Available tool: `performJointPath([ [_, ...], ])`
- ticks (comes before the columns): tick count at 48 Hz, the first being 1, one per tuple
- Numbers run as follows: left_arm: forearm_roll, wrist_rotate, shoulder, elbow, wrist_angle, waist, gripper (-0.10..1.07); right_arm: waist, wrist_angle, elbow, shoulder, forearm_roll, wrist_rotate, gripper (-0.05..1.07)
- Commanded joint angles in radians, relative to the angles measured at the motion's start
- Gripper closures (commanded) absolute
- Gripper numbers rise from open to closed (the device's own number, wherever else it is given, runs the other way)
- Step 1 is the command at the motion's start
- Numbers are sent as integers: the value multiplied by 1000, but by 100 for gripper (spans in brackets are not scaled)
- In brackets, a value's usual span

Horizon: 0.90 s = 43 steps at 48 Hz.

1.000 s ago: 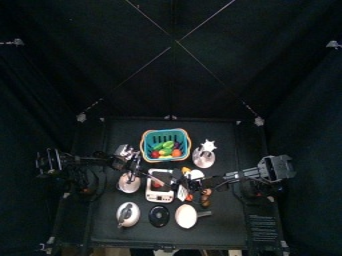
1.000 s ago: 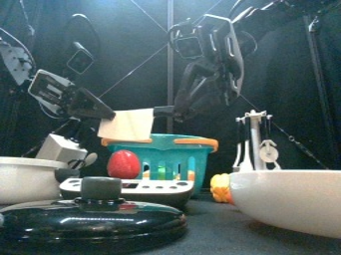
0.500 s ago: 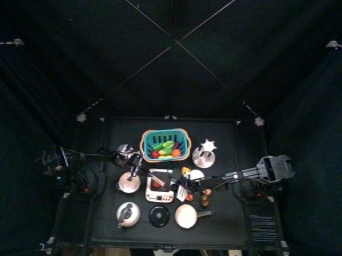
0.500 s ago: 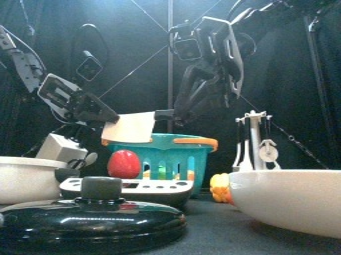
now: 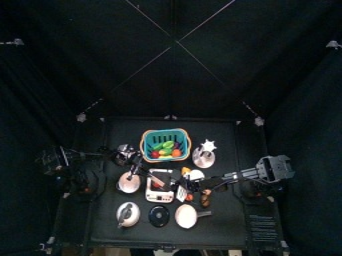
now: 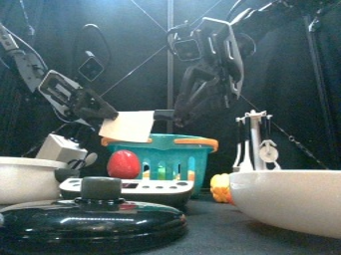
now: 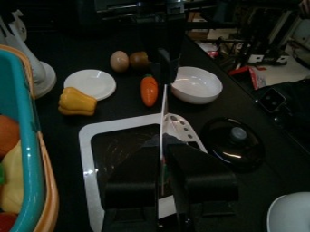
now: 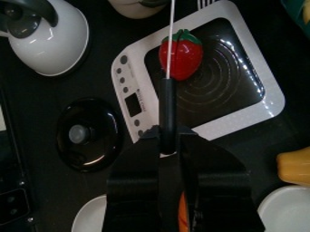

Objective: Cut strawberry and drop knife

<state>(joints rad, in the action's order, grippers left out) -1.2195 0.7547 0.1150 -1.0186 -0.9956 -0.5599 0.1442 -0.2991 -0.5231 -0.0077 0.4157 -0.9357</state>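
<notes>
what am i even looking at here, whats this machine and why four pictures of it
It is a robot with two black arms, each ending in a two-jawed gripper, working at a small black table inside black curtains. The pictures show one moment from four cameras: one high overhead, one at table height at the front edge, and one on each wrist looking past that arm's own jaws.

The table holds toy kitchen things: a teal basket of play produce, a white bowl, a black lid and a white toy hob with a small red strawberry on it.

The right gripper is closed on a dark-handled tool, probably the knife, reaching over the strawberry. The left gripper holds a flat pale piece I cannot identify.
</notes>
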Motion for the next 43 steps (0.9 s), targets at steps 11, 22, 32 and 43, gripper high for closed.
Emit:
performJointPath([
  [11,-63,37,-51,63,-81,-61,53,14,-41,41,-14,5,8,78],
  [22,-123,46,-55,72,-84,-72,53,15,-43,48,-5,11,3,78],
  [32,-126,66,-58,71,-84,-75,53,14,-46,49,15,11,5,78],
  [43,-123,64,-58,72,-71,-75,53,15,-80,61,21,12,9,78],
])
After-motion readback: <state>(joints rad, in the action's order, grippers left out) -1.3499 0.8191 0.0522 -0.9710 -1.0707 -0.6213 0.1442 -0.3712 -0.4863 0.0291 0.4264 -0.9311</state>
